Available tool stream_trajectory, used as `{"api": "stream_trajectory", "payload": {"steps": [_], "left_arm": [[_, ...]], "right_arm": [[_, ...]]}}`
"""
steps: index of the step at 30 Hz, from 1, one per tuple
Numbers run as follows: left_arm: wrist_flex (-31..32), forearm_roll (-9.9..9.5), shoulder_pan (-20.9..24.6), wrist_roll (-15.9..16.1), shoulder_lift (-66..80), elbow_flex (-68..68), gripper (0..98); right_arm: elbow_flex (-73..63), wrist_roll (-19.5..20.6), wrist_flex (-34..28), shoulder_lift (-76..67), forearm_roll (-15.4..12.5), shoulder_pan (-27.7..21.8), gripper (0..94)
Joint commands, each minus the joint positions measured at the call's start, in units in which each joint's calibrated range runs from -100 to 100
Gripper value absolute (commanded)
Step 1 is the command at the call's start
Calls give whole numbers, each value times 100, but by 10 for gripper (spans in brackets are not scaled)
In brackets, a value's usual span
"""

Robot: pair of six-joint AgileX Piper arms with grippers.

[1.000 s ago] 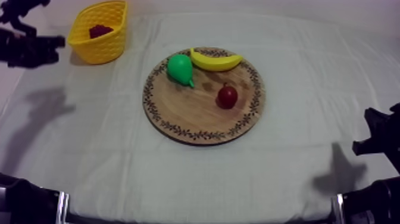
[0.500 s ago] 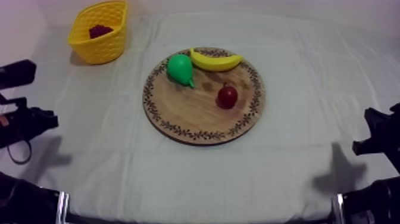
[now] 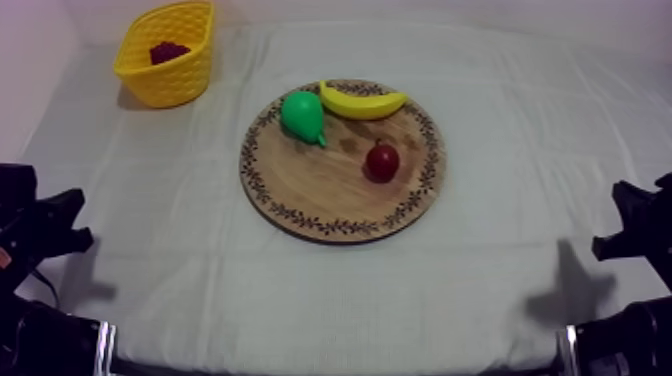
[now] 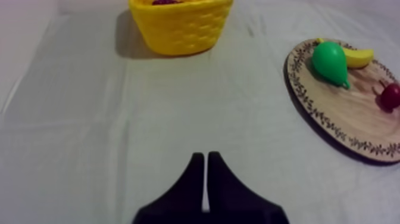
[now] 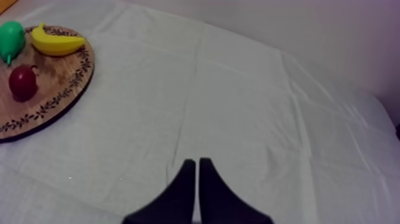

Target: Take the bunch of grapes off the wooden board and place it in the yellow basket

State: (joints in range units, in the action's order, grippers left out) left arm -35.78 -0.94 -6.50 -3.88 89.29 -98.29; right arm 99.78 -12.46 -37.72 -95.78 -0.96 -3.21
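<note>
Since one second ago, the left arm has come away from the yellow basket [image 3: 185, 75] at the far left and has drawn back to the near left edge of the counter [image 3: 480, 250]. The fruit, the basket and the right arm have not moved.

The left tool [image 4: 205, 158] now hangs low over bare cloth, with its two fingers together as a narrow wedge and nothing between them. The right tool [image 5: 197, 162] sits at the near right, its fingers also together on nothing, to the right of the wooden board [image 3: 320, 190].

The bunch of grapes [image 3: 167, 51] lies inside the basket as a dark red lump below the rim. On the board there are a green pear [image 3: 302, 115] and a banana [image 3: 362, 101] just beside each other at the far side; I cannot tell if they touch. A small red fruit [image 3: 382, 160] stands apart from them, nearer and to the right.

I judge that the placing step is done and that the step in hand is the retreat of the left arm to its rest place. The next move calls for no new grasp. The arm only needs to settle at the near left, well apart from the basket and the board, so that nothing is pushed.
</note>
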Motion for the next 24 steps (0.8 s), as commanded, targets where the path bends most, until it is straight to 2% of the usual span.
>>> {"api": "stream_trajectory", "payload": {"steps": [1, 9, 24], "left_arm": [[50, -35, -3, -378, 405, -23, 1], [213, -79, 43, -620, 998, -102, 1], [239, -84, 239, -645, 1071, -115, 1]], "right_arm": [[-1, 5, -3, 2, 0, -1, 3], [-1, 3, -3, 2, 0, -1, 3], [-1, 3, -3, 2, 0, -1, 3]]}}
